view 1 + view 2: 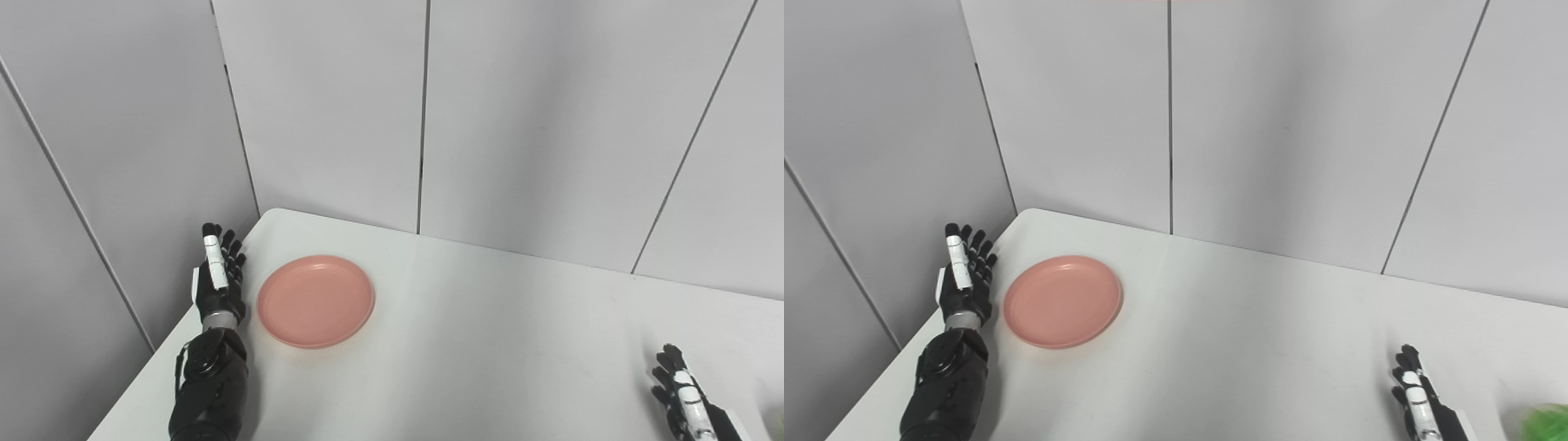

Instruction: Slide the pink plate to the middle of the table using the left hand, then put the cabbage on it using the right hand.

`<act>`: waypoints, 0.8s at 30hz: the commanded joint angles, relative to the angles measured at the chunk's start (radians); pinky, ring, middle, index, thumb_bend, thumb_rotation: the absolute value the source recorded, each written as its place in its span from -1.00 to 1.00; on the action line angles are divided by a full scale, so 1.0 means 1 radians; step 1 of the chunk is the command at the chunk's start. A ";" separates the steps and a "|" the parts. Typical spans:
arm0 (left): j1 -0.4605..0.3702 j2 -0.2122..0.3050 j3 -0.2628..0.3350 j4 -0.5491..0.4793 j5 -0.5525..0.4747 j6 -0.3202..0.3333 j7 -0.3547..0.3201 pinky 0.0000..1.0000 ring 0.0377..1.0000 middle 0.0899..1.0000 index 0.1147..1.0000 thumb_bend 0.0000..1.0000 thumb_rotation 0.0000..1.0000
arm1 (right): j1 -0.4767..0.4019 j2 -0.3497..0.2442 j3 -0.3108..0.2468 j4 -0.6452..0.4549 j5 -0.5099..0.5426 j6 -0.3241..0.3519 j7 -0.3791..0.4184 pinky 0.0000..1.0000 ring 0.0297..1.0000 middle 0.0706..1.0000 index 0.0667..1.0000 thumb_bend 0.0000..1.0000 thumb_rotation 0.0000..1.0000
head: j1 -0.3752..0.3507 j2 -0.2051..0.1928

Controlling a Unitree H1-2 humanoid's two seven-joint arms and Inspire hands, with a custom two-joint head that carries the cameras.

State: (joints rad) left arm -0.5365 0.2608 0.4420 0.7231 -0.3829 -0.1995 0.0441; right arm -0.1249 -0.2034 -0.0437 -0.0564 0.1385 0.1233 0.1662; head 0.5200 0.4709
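Pink plate (315, 301) lies flat on the white counter (490, 343) near its far left corner, and nothing lies on it. We see our left hand (217, 278) just beside the plate's left rim, apart from it, fingers (214, 251) straight, spread and holding nothing. Our right hand (1421, 398) sits low at the near right of the counter, well apart from the plate, fingers open and empty. Just right of it, a blurred green cabbage (1546, 422) shows at the frame's corner.
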 commanded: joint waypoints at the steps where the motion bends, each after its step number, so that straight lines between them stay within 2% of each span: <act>1: -0.041 0.026 -0.005 0.001 -0.003 -0.028 -0.015 0.99 0.93 0.91 0.90 0.77 0.89 | -0.025 -0.004 -0.009 -0.032 0.011 0.000 0.003 1.00 1.00 1.00 1.00 -0.75 1.00 | 0.000 0.003; 8: -0.023 0.010 -0.009 -0.001 -0.024 0.004 -0.038 0.96 0.94 0.94 0.94 0.80 0.88 | -0.030 -0.006 -0.009 -0.032 0.008 0.003 0.001 1.00 1.00 1.00 1.00 -0.73 1.00 | -0.002 0.009; 11: -0.022 0.004 -0.027 0.021 -0.010 -0.003 -0.049 0.99 0.96 0.95 0.95 0.80 0.90 | -0.031 -0.005 -0.007 -0.037 0.003 0.011 -0.002 1.00 1.00 1.00 1.00 -0.72 1.00 | -0.008 0.011; 15: -0.021 0.001 -0.051 0.050 -0.004 -0.015 -0.067 0.95 0.94 0.93 0.92 0.81 0.91 | -0.030 -0.009 -0.005 -0.024 -0.001 -0.019 0.005 1.00 1.00 1.00 1.00 -0.73 1.00 | -0.012 0.013; 18: -0.017 0.004 -0.064 0.067 -0.006 -0.015 -0.091 0.95 0.95 0.94 0.92 0.83 0.94 | -0.028 -0.003 -0.005 -0.037 -0.002 -0.001 -0.002 1.00 1.00 1.00 1.00 -0.73 1.00 | -0.018 0.015; 24: 0.008 -0.009 -0.080 0.030 -0.020 0.040 -0.123 0.97 0.95 0.92 0.88 0.86 0.91 | -0.025 -0.004 0.001 -0.040 -0.017 -0.004 -0.004 1.00 1.00 1.00 1.00 -0.74 1.00 | -0.030 0.020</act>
State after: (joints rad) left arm -0.5341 0.2595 0.3706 0.7487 -0.3956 -0.2017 -0.0572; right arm -0.1271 -0.2016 -0.0406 -0.0603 0.1269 0.1383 0.1650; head 0.4894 0.4893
